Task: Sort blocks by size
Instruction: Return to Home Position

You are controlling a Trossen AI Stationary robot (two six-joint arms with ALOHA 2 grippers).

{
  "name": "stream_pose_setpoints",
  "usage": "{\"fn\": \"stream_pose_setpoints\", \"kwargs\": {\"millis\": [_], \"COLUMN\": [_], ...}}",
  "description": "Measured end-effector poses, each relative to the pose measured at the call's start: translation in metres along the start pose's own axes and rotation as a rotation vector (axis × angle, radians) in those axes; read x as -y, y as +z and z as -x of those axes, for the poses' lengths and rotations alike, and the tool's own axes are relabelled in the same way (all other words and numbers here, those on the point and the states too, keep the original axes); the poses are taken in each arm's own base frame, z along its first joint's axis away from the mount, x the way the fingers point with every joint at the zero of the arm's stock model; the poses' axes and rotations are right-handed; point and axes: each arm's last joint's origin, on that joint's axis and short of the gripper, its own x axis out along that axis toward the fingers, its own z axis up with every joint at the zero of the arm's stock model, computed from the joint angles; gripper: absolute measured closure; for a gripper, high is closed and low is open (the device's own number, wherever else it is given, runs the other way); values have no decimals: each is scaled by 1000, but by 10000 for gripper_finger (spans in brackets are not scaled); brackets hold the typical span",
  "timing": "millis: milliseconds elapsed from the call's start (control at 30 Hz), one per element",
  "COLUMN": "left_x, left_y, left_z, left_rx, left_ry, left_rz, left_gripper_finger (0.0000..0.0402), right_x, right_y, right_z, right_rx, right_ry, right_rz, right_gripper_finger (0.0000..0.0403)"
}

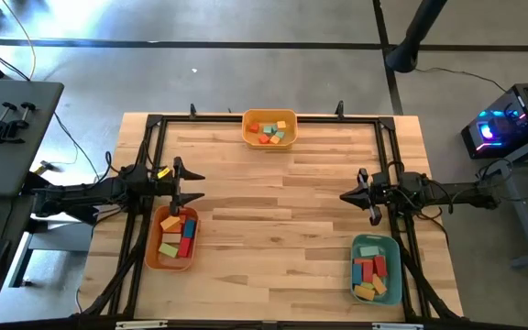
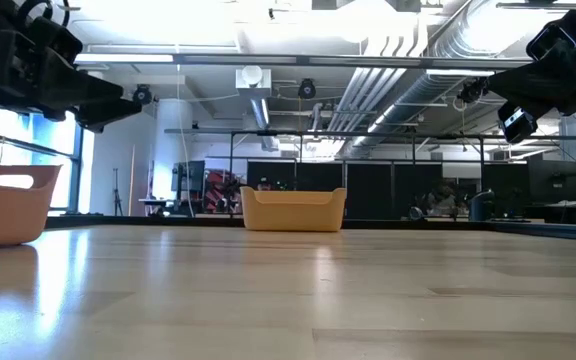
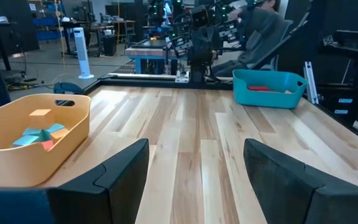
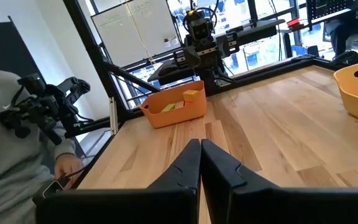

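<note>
My left claw (image 1: 195, 186) hung above the left edge of the tabletop (image 1: 273, 211), just beside the orange bin (image 1: 151, 240). Its fingers (image 3: 120, 171) were spread wide and gripped nothing. My right claw (image 1: 346, 195) hung at the opposite edge, near the teal-green bin (image 1: 375, 238), with its fingers (image 4: 185, 165) pressed together on empty air. Both arms were drawn in close to their own sides, well apart from each other, and both pointed across the bare wood.

The blocks (image 1: 178, 236) were all inside bins. One heap lay in the orange one by my left arm, another in the teal-green one by my right, and a handful of small pieces sat in the yellow bin (image 1: 270, 115) at the far edge. I could see no block on the open wood in any view, so I judged the sorting finished. The step in hand looked like simply bringing both arms to rest.

The next move called for no grasp at all. It needed only a slow settling of each arm into its resting pose, kept high enough that neither claw clipped a bin rim on the way. I thought the left claw might close as well, to match the right.
</note>
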Motion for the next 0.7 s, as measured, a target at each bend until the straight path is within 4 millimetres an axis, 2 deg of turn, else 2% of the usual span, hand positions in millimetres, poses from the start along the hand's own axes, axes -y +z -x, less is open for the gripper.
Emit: {"fn": "stream_pose_setpoints", "kwargs": {"millis": [500, 700], "left_x": [0, 0], "left_y": [0, 0], "left_z": [0, 0], "left_rx": [0, 0], "left_ry": [1, 0], "left_rz": [4, 97], "left_gripper_finger": [151, 151], "right_x": [0, 0], "right_y": [0, 0], "right_z": [0, 0], "right_rx": [1, 2], "right_ry": [1, 1], "right_rz": [0, 0], "right_gripper_finger": [399, 399]}}
